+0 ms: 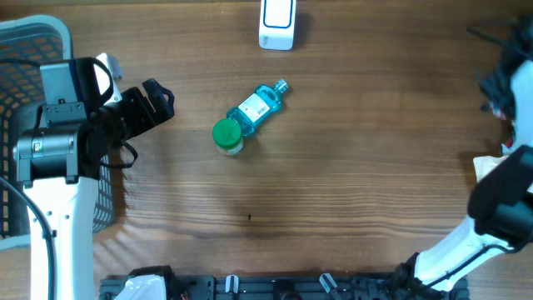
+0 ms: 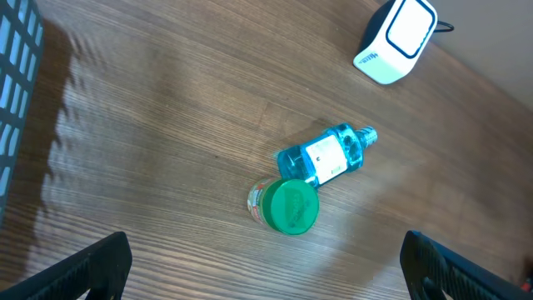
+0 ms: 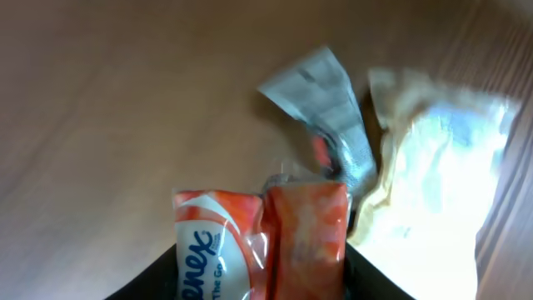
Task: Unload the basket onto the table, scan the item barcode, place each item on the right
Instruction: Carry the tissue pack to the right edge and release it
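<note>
**Partner:** Where's the item, and have you got it?

**Me:** My right claw (image 3: pixel 262 279) is out at the right edge of the desk (image 1: pixel 350 192). The tissue pack (image 3: pixel 241 246) fills the gap between its jaws from side to side, so I read it as pinched. The view is blurred, and other wrappers lie just beyond the pack.

**Partner:** And the other claw?

**Me:** My left claw (image 1: pixel 156 100) hangs spread wide and empty beside the basket (image 1: pixel 25 50). The blue bottle (image 1: pixel 256 106) and green-lidded jar (image 1: pixel 226 136) lie together mid-desk.

**Partner:** Which step, then?

**Me:** The put-down, I judge, with the scan already done. Next I must let the pack go onto the other wrappers at the desk's right edge. Then I move away without the pack. I can't see a barcode from here.
</note>
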Robot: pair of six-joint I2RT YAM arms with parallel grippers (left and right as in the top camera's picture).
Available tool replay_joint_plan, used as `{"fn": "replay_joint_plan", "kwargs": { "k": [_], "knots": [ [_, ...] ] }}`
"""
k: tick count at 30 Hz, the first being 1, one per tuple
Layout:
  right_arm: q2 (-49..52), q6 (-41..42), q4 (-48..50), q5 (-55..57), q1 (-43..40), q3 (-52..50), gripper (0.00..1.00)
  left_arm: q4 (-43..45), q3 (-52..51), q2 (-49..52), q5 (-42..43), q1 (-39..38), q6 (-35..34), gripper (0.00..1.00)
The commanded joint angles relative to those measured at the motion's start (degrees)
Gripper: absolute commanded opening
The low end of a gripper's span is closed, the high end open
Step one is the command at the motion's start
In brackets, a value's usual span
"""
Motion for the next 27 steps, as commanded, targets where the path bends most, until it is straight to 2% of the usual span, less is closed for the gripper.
{"fn": "replay_joint_plan", "kwargs": {
  "k": [1, 4, 5, 6, 7, 9, 15, 18, 22, 27],
  "knots": [
    [0.4, 3.4, 3.3, -6.8, -4.1, -7.4, 0.50, 0.0, 0.8, -0.2, -0.1, 0.4, 0.7, 1.00],
    [0.4, 2.2, 6.2, -6.6, -7.6, -12.2, 0.53, 0.0, 0.9, -0.2, -0.1, 0.4, 0.7, 1.00],
    [0.4, 0.3, 6.9, -6.6, -8.7, -12.9, 0.63, 0.0, 0.9, -0.2, -0.1, 0.4, 0.7, 1.00],
    [0.4, -2.8, 7.3, -6.7, -9.6, -13.2, 0.77, 0.0, 0.8, -0.2, -0.1, 0.4, 0.7, 1.00],
    [0.4, -5.0, 7.2, -6.8, -10.1, -13.0, 1.00, 0.0, 0.8, -0.2, -0.1, 0.4, 0.7, 1.00],
    [0.1, -10.4, 5.9, -7.2, -10.7, -11.5, 1.00, 0.0, 0.8, -0.2, -0.1, 0.4, 0.7, 1.00],
    [-2.6, -10.3, -2.2, -11.7, -7.0, 0.1, 1.00, 0.0, 0.9, -0.2, -0.1, 0.4, 0.7, 1.00],
    [-5.4, -8.1, -6.8, -12.1, -1.2, 8.0, 1.00, 0.0, 0.9, -0.2, -0.1, 0.4, 0.7, 1.00],
    [-9.3, -6.3, -10.8, -22.4, 11.0, 16.9, 1.00, 0.0, 0.8, -0.2, -0.1, 0.4, 0.7, 1.00],
    [-11.6, -3.7, -2.4, -33.5, 25.4, 17.6, 1.00, 0.0, 0.9, -0.2, -0.1, 0.4, 0.7, 1.00]
  ]
}}
